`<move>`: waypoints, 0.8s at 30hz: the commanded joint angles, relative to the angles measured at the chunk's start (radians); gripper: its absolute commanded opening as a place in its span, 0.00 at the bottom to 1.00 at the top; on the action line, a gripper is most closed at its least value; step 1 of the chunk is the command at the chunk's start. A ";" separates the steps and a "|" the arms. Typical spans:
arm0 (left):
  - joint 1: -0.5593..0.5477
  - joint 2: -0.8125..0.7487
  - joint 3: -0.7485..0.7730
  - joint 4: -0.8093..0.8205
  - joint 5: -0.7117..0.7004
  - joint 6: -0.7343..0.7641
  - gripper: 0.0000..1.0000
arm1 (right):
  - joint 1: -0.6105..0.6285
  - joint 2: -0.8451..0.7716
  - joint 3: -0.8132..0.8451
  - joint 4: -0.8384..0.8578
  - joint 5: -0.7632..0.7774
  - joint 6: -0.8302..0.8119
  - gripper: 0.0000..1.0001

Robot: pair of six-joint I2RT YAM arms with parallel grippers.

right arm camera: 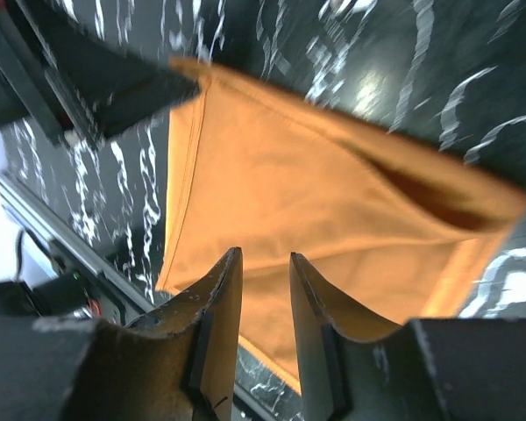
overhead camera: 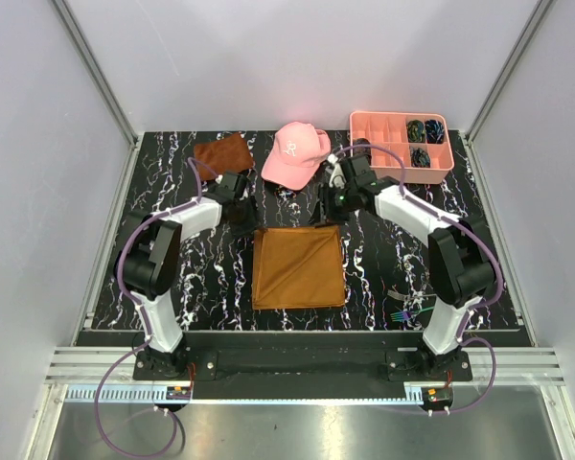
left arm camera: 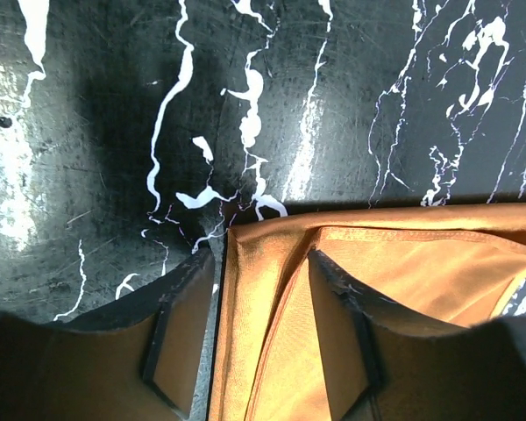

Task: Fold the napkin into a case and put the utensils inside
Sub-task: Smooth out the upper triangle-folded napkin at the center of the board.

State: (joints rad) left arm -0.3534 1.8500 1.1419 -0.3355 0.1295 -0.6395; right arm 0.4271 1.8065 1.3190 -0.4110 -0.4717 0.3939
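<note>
Orange-brown napkin (overhead camera: pixel 299 267) lies flat; utensils (overhead camera: pixel 402 314) partly hidden beside right arm (overhead camera: pixel 460 268).

**Pink cap (overhead camera: pixel 295 153), rust-brown cloth (overhead camera: pixel 222 155) and pink compartment tray (overhead camera: pixel 383 173) line the back of a black marbled table (overhead camera: pixel 383 259)**

The cap sits centre, the cloth lying flat near its left, the tray at the right corner with small dark objects (overhead camera: pixel 421 155) in two right-hand compartments; pale grey walls (overhead camera: pixel 307 57) enclose the table on three sides.
</note>
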 commanded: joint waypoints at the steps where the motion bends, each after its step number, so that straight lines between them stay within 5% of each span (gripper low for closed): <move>1: -0.039 -0.006 0.025 -0.040 -0.109 0.020 0.54 | 0.065 -0.019 -0.012 -0.032 0.053 0.016 0.38; 16: -0.098 -0.181 -0.166 0.099 -0.271 -0.048 0.60 | 0.068 -0.055 -0.109 0.032 0.033 0.034 0.38; 24: -0.111 -0.069 -0.082 0.052 -0.251 -0.026 0.61 | 0.068 -0.062 -0.121 0.046 0.025 0.040 0.38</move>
State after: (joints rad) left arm -0.4538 1.7351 1.0023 -0.2989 -0.0933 -0.6765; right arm 0.4973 1.8004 1.1995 -0.4088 -0.4419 0.4244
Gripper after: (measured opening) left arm 0.607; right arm 0.376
